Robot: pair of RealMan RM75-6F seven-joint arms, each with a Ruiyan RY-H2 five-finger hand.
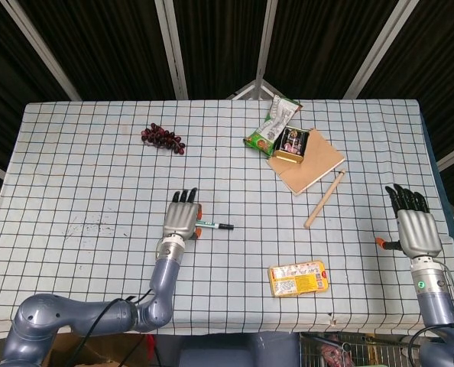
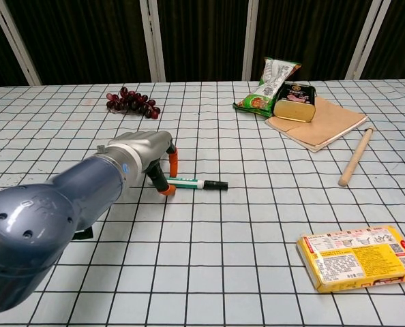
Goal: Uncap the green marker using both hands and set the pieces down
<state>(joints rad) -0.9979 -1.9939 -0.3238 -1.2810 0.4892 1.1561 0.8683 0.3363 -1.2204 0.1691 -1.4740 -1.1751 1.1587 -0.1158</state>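
Observation:
The green marker lies flat on the checked tablecloth, its black cap pointing right. My left hand hovers over the marker's left end, fingers stretched forward. In the chest view one orange fingertip touches that end and the thumb is down at the barrel's near side; nothing is gripped. My right hand rests near the table's right edge, fingers spread and empty, far from the marker. It does not show in the chest view.
A yellow packet lies front right of the marker. A wooden stick, a brown notebook with a tin and a snack bag sit at the back right. Grapes lie back left.

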